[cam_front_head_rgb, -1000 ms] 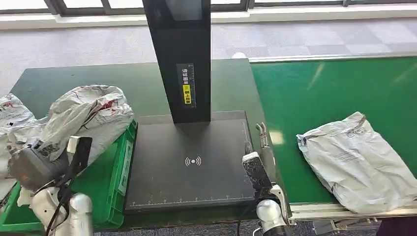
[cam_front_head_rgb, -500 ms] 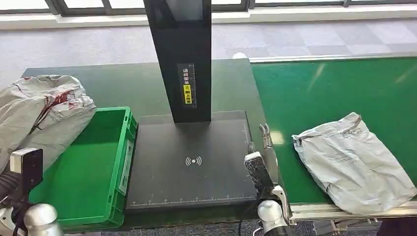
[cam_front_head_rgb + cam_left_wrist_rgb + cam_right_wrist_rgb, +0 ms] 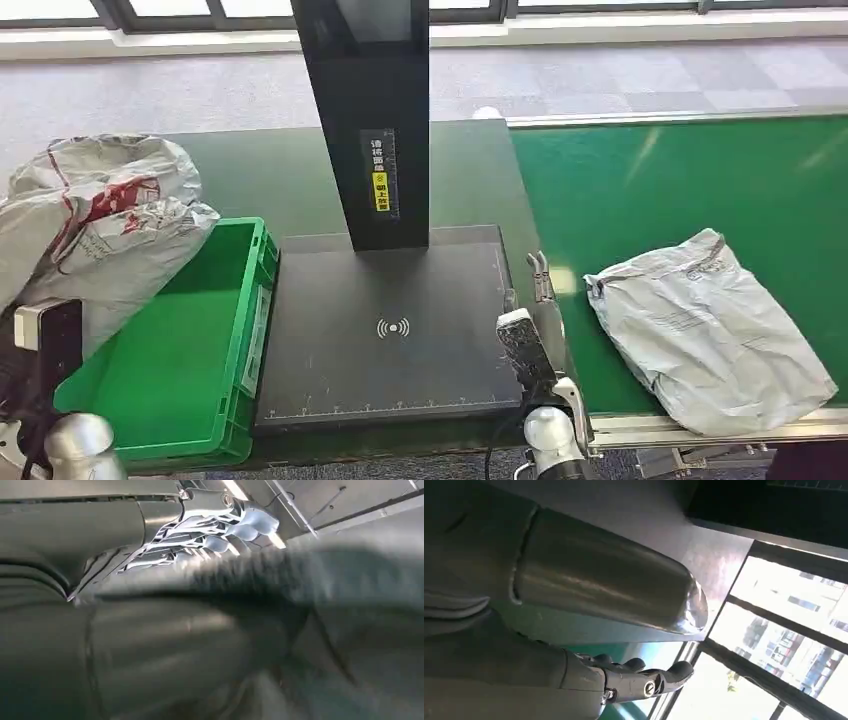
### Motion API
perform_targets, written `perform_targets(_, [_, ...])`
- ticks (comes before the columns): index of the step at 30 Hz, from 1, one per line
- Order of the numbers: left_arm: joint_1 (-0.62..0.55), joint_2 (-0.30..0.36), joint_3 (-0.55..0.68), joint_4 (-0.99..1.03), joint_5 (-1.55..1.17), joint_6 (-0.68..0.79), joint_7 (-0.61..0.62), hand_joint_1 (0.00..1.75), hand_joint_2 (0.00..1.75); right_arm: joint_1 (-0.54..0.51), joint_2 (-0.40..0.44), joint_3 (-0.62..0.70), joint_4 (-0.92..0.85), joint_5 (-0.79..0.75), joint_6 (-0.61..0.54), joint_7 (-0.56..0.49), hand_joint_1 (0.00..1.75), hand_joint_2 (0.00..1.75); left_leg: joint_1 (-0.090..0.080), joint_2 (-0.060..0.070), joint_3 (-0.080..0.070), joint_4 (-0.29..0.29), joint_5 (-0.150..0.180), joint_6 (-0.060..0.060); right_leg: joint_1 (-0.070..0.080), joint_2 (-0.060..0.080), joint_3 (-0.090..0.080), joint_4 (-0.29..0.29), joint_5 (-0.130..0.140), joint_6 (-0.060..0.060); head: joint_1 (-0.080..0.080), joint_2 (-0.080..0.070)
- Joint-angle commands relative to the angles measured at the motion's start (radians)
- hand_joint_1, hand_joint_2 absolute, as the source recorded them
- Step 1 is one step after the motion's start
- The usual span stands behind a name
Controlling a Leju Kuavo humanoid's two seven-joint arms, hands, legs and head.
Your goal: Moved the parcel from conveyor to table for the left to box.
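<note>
A crumpled grey parcel with red marks (image 3: 105,225) hangs at the far left, over the left rim of the green box (image 3: 247,330). My left hand (image 3: 165,630) grips it from below; in the left wrist view the parcel (image 3: 325,575) is a blurred grey band between thumb and fingers (image 3: 235,525). A second grey parcel (image 3: 705,330) lies flat on the green conveyor (image 3: 680,180) near its front edge. My right hand (image 3: 541,290) rests with fingers stretched out between the scanner plate and the conveyor, holding nothing; its fingers (image 3: 639,677) show straight in the right wrist view.
A black scanner plate (image 3: 390,350) with a tall black column (image 3: 365,120) fills the middle of the dark green table (image 3: 270,180). The green box holds nothing visible. The conveyor's metal front rail (image 3: 700,428) runs along the lower right.
The parcel in my left hand swung from above the box out to the left, then slightly back right. The parcel on the conveyor drifted a little left. My right hand stayed put.
</note>
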Motion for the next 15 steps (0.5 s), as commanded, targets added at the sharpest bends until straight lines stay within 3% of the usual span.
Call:
perform_targets(1, [-0.002,-0.036,-0.024,-0.001,-0.027,-0.002,0.033,0.0,0.0,0.02,0.038,-0.067,-0.004,0.006,0.008,0.005,0.0,0.0,0.0,-0.001,0.002,-0.001,0.0,0.001,0.001,-0.003,0.002,-0.001,-0.001,-0.001,0.0,0.0])
perform_targets(10, [0.005,-0.036,-0.082,0.0,-0.102,-0.002,0.113,0.0,0.0,0.028,0.044,-0.078,-0.022,0.021,0.014,0.015,0.0,0.0,0.0,-0.002,0.001,0.0,0.0,0.001,0.001,-0.004,0.002,-0.001,-0.001,-0.001,0.0,0.0])
perform_targets(13, [0.015,-0.036,-0.129,-0.003,-0.163,-0.002,0.181,0.0,0.0,0.032,0.05,-0.087,-0.038,0.033,0.02,0.023,0.0,0.0,0.0,-0.001,0.002,-0.001,-0.001,0.001,0.001,-0.004,0.003,-0.001,-0.001,-0.001,0.0,0.0])
perform_targets(14, [0.039,-0.036,-0.177,-0.025,-0.203,-0.002,0.245,0.0,0.0,0.043,0.012,-0.016,-0.052,-0.005,-0.023,0.068,0.0,0.0,0.0,-0.001,0.002,-0.001,0.0,0.001,0.0,-0.004,0.002,0.0,-0.001,0.0,0.0,0.0])
perform_targets(15, [0.039,-0.036,-0.146,-0.007,-0.177,-0.002,0.204,0.0,0.0,0.022,0.016,-0.038,-0.051,0.007,0.001,0.073,0.0,0.0,0.0,-0.001,0.002,-0.001,-0.001,0.001,0.001,-0.004,0.003,-0.001,-0.002,-0.001,0.0,0.0])
